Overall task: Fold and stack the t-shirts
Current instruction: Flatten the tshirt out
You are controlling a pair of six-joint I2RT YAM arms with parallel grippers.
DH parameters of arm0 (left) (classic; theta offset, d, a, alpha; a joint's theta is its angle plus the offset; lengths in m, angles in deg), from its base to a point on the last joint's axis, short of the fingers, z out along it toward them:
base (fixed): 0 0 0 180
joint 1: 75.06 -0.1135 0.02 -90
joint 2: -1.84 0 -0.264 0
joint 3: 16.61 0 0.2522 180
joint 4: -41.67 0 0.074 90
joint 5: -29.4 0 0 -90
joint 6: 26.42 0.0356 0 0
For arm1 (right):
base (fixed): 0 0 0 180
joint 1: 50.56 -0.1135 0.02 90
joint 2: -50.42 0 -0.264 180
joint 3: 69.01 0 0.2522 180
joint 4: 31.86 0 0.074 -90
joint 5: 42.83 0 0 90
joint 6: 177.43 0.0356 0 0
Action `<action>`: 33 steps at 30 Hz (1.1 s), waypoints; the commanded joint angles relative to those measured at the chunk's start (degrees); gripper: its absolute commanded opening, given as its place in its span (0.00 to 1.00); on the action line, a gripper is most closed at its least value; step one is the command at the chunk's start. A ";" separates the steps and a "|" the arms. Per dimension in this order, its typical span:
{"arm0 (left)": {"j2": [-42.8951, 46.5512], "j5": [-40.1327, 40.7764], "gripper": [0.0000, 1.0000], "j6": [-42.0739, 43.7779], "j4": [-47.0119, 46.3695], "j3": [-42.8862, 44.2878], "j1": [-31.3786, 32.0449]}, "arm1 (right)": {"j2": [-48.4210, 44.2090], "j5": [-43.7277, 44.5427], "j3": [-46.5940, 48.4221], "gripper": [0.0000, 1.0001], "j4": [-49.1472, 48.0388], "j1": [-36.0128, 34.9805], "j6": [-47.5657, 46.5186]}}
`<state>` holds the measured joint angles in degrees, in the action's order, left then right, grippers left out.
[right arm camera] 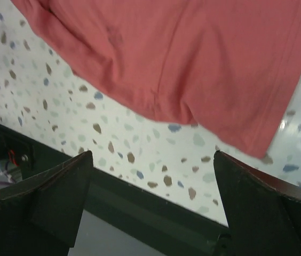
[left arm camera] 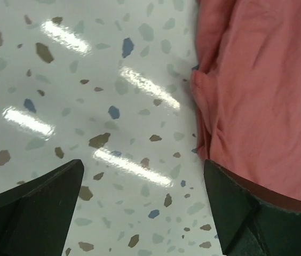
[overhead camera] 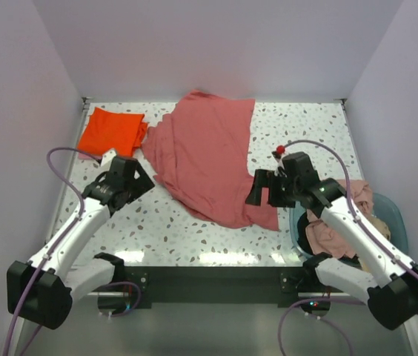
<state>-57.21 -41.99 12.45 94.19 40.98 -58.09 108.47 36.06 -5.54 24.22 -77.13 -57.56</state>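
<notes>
step: spread the pink shirt (overhead camera: pixel 209 152) flat on the table (overhead camera: pixel 305 126) before the first fold
left claw (left arm camera: pixel 145 213): spread, empty, just beside the pink shirt's left edge
right claw (right arm camera: pixel 150 208): spread, empty, at its near right corner
advice: pinch a single hem layer each side (left edge is bunched), then pull apart evenly
around: orange shirt (overhead camera: pixel 111 131) just left of the pink shirt; teal basin (overhead camera: pixel 393 211) of more shirts (overhead camera: pixel 326 236) to its right
in the way: nothing, I'd judge

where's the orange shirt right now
In the top view the orange t-shirt lies folded in the far left corner of the table, right beside the left edge of the spread-out salmon-pink t-shirt.
</notes>
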 commanded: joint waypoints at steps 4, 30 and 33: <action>-10.81 -7.70 1.00 5.78 -16.76 9.15 7.53 | 21.52 3.65 17.50 0.99 -14.18 0.20 -6.56; -48.70 -16.32 1.00 10.52 -23.91 22.16 0.88 | 68.27 13.84 44.65 0.99 -13.58 0.29 -11.95; -52.04 -16.15 1.00 13.68 -24.78 25.58 -1.41 | 60.81 11.56 31.22 0.99 -17.17 -0.58 -7.82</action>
<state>-104.88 -60.85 21.26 67.90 63.41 -56.73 174.63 47.97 37.89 6.17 -77.20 -70.50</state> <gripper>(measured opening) 0.997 0.986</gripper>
